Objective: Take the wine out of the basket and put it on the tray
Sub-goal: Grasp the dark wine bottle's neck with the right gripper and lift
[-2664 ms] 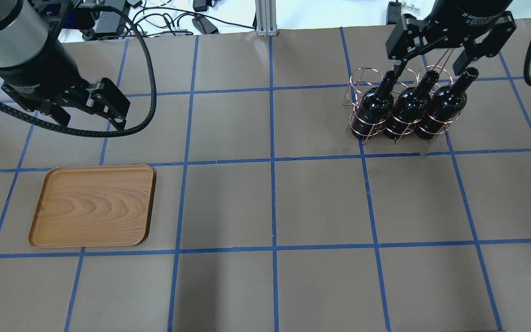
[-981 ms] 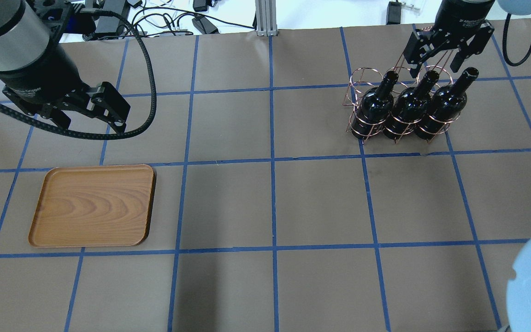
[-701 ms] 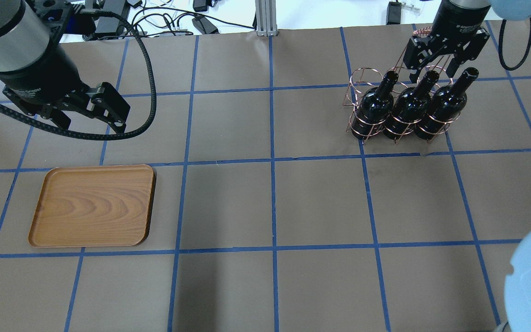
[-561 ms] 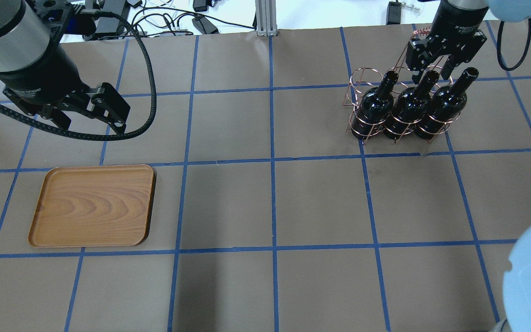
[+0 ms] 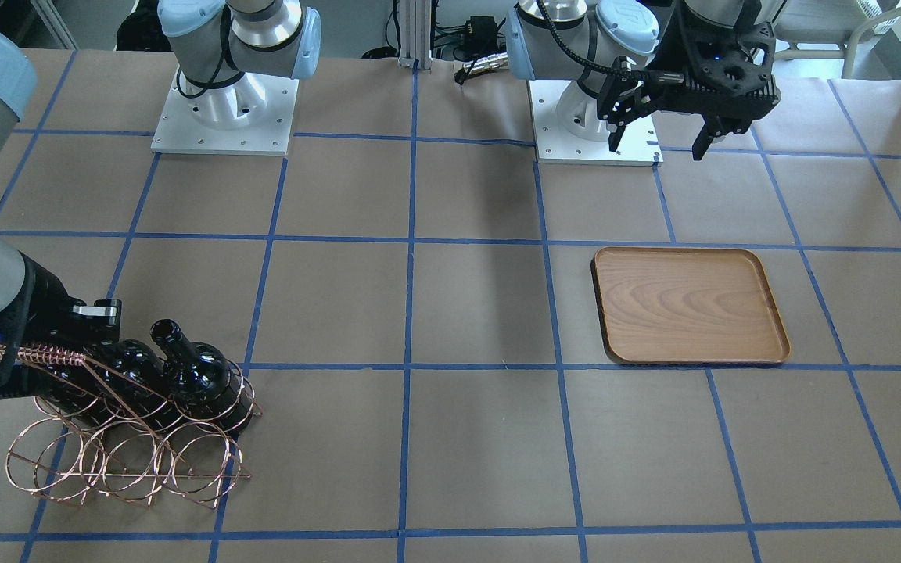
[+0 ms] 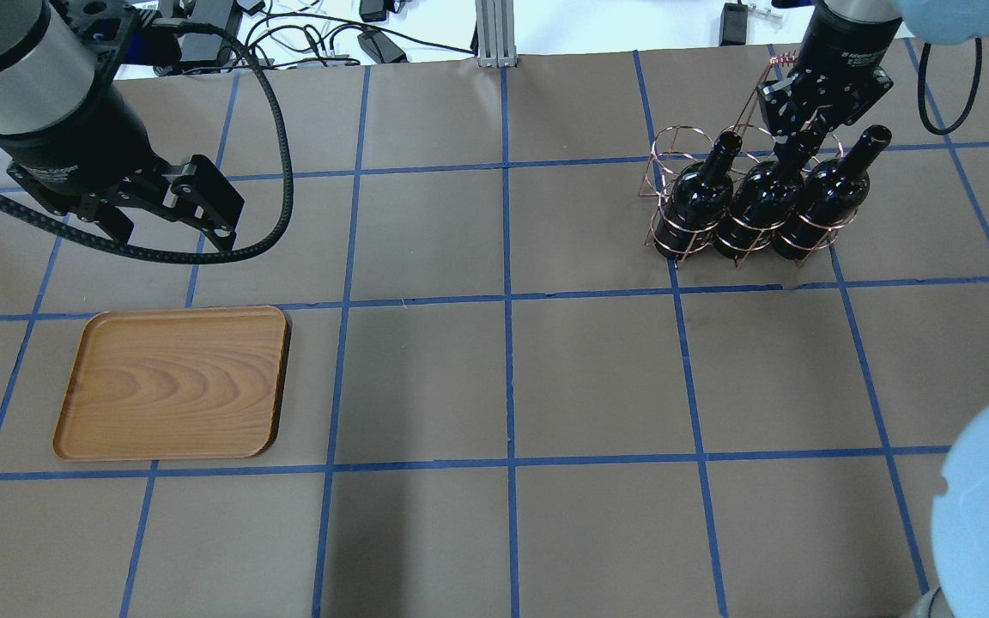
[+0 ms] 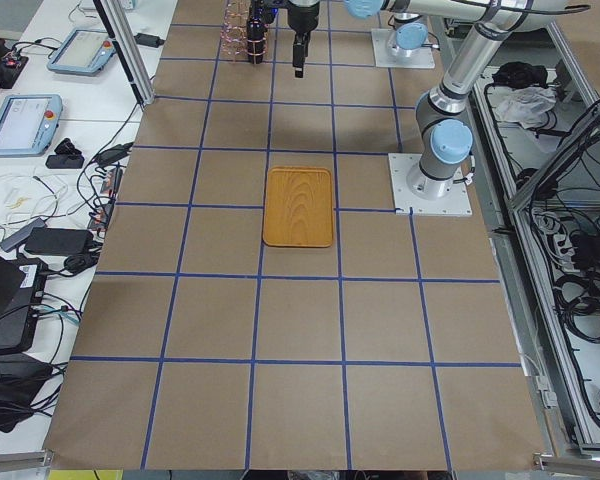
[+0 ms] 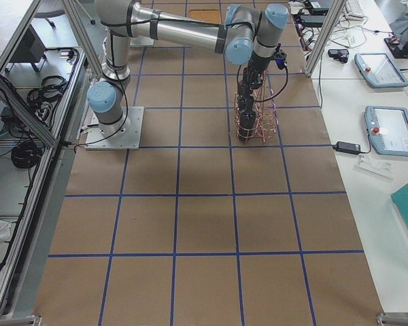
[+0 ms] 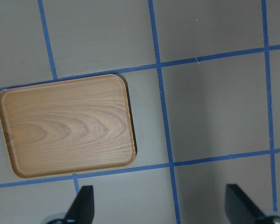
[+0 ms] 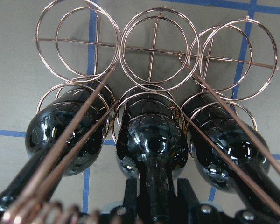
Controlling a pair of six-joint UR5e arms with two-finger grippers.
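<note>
No readable text (print (image 6: 59,173) on left hand (image 6: 172,236) seems blurred).

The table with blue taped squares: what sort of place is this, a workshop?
Probably a robotics lab or test cell. Two robot arms are bolted to the paper-covered table, touchscreen control pendants lie on the side benches, and loose cables run along the edge.

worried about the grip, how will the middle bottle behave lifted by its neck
Probably slippery: the middle bottle is glossy glass, gripped by the right gripper on its narrow neck. Likely bottom-heavy; it may swing. The basket rings could snag it.
</note>
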